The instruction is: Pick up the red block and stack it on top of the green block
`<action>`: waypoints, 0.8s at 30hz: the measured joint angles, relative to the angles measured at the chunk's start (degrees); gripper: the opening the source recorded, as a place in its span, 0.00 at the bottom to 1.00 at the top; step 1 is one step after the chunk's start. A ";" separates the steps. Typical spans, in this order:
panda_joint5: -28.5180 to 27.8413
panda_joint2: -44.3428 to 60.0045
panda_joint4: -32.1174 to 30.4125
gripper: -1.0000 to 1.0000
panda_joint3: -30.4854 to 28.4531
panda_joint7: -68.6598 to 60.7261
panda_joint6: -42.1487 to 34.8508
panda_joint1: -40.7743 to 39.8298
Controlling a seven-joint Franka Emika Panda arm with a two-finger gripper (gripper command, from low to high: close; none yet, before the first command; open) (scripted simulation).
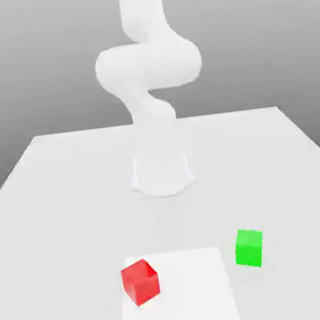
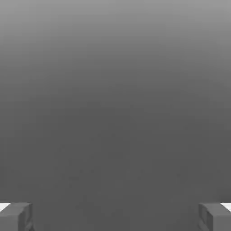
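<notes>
In the exterior view the red block (image 1: 140, 281) sits on the white desk (image 1: 48, 205) at lower left of centre, turned slightly askew, and the green block (image 1: 249, 248) rests well apart from it at lower right, a little higher in the frame. Behind them, at upper centre, rises the white arm (image 1: 148, 72). In the hand view the gripper (image 2: 115, 216) has its jaws wide apart with nothing between them, one fingertip (image 2: 16, 216) in each lower corner.

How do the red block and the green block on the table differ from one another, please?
The red block is bright red; the green block is bright green. The red block rests on the lighter square patch, toward the exterior view's left; the green block sits just off that patch, toward the right. Both are plain cubes of similar size, apart and unstacked.
</notes>
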 joint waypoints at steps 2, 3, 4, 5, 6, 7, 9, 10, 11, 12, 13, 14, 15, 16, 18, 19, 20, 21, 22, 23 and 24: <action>-1.40 4.51 -2.19 0.50 -0.76 -2.79 2.44 0.10; -2.01 6.64 -3.23 0.50 -1.20 -4.15 3.59 0.15; -2.56 8.74 -4.26 0.50 -1.68 -5.53 4.73 0.22; -3.05 10.83 -5.29 0.50 -2.21 -6.94 5.86 0.30; -3.47 12.91 -6.31 0.50 -2.73 -8.40 6.99 0.34; -3.72 14.99 -7.32 0.50 -3.15 -9.97 8.10 0.26; -4.16 19.14 -9.36 0.50 -4.25 -13.15 10.38 0.33; -4.29 21.21 -10.38 0.50 -4.84 -14.82 11.53 0.40; -4.32 23.28 -11.41 0.50 -5.43 -16.55 12.68 0.48; -4.33 25.35 -12.43 0.50 -6.15 -18.29 13.84 0.68; -4.12 27.42 -13.46 0.50 -6.73 -20.20 15.00 0.77; -3.87 29.49 -14.48 0.50 -7.41 -22.12 16.15 0.98; -3.35 31.57 -15.52 0.50 -7.91 -24.26 17.32 1.06; -2.78 33.65 -16.54 0.50 -8.73 -26.39 18.48 1.50; -0.77 37.83 -18.61 0.50 -9.25 -31.36 20.83 1.30; 0.53 39.92 -19.64 0.50 -9.11 -34.04 22.00 0.99; 1.95 42.01 -20.50 0.50 -8.85 -36.59 23.23 0.61; 3.18 44.10 -20.78 0.50 -8.38 -38.24 24.71 0.36; 4.32 46.18 -20.76 0.50 -7.82 -39.43 26.33 -0.01; 5.39 48.27 -20.60 0.50 -7.17 -40.40 28.02 -0.46; 6.38 50.35 -20.35 0.50 -6.42 -41.22 29.74 -1.00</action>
